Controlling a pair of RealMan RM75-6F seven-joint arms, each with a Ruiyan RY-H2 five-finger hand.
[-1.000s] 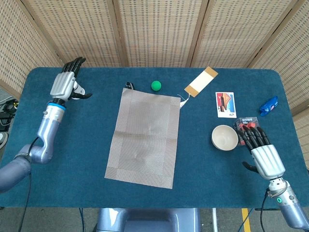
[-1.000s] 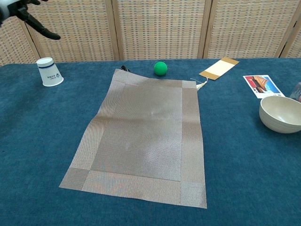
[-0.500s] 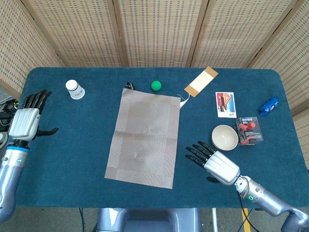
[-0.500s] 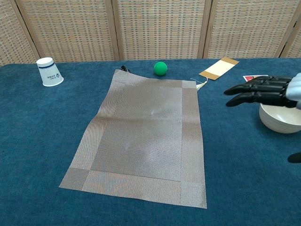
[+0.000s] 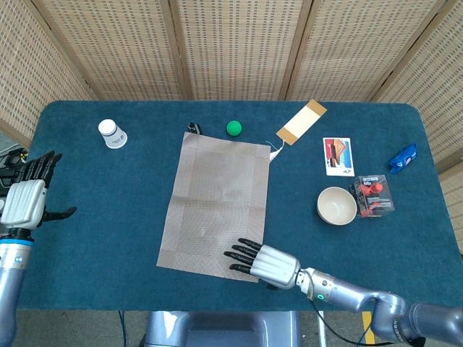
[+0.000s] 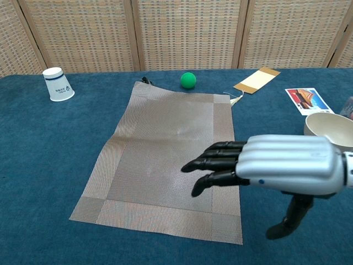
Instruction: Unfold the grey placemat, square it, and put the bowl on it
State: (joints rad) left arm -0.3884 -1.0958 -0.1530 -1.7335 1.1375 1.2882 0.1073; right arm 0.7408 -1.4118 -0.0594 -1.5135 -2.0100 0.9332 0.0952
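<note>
The grey placemat (image 5: 217, 204) (image 6: 165, 160) lies unfolded and flat in the middle of the blue table, turned slightly off square. The cream bowl (image 5: 336, 206) (image 6: 329, 131) stands on the cloth to the mat's right, empty. My right hand (image 5: 266, 262) (image 6: 276, 164) hovers over the mat's near right corner, palm down, fingers extended and apart, holding nothing. My left hand (image 5: 27, 199) is at the table's left edge, fingers spread, empty, and absent from the chest view.
A white paper cup (image 5: 111, 134) (image 6: 57, 84) stands at the back left. A green ball (image 5: 234, 128) (image 6: 188, 80) and a black clip (image 5: 194, 129) lie beyond the mat. A tan tag (image 5: 302, 121), a picture card (image 5: 338, 156), a red-and-black box (image 5: 372, 195) and a blue packet (image 5: 403, 157) occupy the right side.
My right hand has swept left from beside the bowl to above the mat's near right corner. My left hand has moved from the back left to the table's left edge.
</note>
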